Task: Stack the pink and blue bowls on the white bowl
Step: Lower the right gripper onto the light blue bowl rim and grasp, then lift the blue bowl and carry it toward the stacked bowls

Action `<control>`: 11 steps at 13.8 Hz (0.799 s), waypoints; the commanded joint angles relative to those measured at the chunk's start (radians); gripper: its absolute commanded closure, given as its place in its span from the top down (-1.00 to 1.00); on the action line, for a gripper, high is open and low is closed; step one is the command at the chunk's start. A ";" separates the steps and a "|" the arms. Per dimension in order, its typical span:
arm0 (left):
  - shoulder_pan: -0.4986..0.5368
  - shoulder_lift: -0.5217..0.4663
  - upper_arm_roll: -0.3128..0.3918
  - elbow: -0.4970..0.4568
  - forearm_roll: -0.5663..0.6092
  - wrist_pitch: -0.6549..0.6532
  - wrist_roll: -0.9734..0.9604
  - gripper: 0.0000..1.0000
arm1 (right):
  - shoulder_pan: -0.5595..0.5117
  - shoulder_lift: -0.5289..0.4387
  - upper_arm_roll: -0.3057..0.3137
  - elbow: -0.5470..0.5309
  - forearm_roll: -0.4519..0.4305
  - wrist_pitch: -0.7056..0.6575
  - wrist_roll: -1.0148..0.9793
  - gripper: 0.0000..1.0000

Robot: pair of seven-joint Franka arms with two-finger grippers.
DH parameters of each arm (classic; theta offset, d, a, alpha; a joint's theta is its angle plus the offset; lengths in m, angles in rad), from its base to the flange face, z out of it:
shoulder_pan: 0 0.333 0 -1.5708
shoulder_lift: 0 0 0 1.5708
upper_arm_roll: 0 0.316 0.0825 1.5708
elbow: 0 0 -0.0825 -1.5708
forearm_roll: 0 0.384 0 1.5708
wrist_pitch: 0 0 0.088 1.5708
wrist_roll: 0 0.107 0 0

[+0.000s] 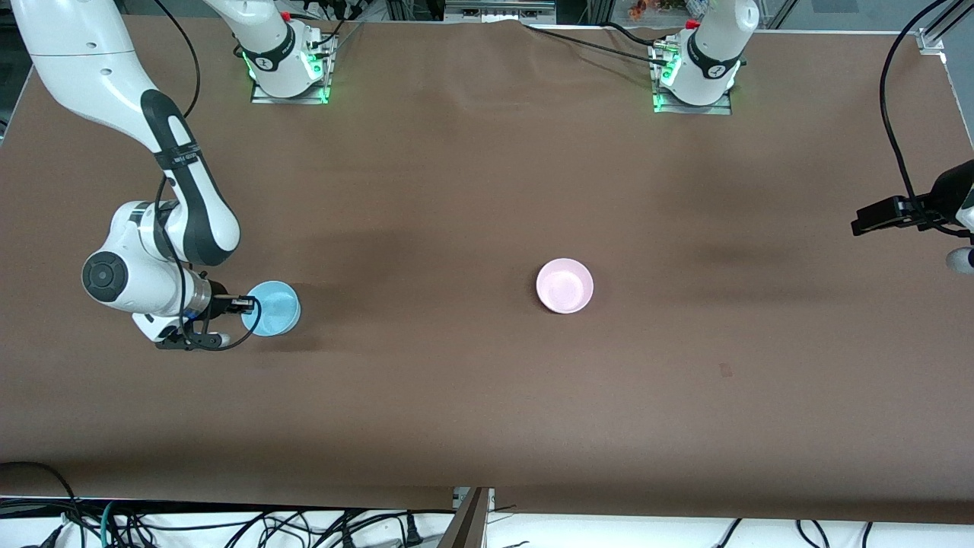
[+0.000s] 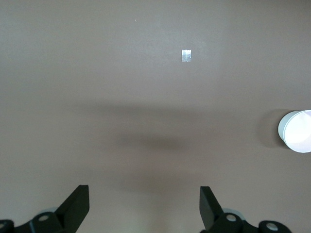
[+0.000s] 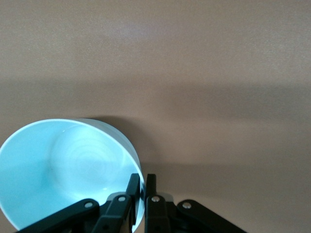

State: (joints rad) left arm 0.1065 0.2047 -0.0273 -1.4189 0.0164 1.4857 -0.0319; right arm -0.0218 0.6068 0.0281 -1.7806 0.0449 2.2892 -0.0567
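Note:
The light blue bowl point(image 1: 272, 307) is upright at the right arm's end of the table. My right gripper point(image 1: 245, 304) is shut on its rim, one finger inside and one outside, as the right wrist view point(image 3: 143, 187) shows with the blue bowl point(image 3: 63, 170). I cannot tell if the bowl rests on the table. The pink bowl point(image 1: 564, 285) stands upright near the table's middle. The pink bowl shows at the edge of the left wrist view, apart from my left gripper point(image 2: 144, 204), which is open, empty and high over bare table.
The left arm's hand point(image 1: 909, 211) waits at the left arm's end of the table, with a pale round shape point(image 1: 961, 260) below it at the picture's edge. A small tape square point(image 2: 186, 55) lies on the brown table point(image 1: 456, 396).

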 commanded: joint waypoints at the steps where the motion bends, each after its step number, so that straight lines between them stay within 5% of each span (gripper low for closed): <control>1: 0.005 0.001 -0.003 0.014 0.011 -0.016 0.024 1.00 | -0.003 -0.033 -0.001 -0.033 0.012 0.007 -0.003 -1.00; 4: 0.005 0.002 -0.003 0.015 0.011 -0.016 0.024 1.00 | -0.003 -0.059 -0.001 0.006 0.013 -0.011 -0.011 -1.00; 8: 0.005 0.002 -0.003 0.015 0.011 -0.016 0.024 1.00 | 0.002 -0.074 0.016 0.177 0.015 -0.258 0.078 -1.00; 11: 0.005 0.001 -0.003 0.014 0.011 -0.016 0.024 1.00 | 0.009 -0.078 0.116 0.253 0.013 -0.323 0.232 -1.00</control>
State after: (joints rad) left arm 0.1065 0.2047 -0.0272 -1.4189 0.0164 1.4857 -0.0319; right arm -0.0196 0.5268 0.0916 -1.5719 0.0509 2.0032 0.0716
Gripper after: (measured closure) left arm 0.000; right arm 0.974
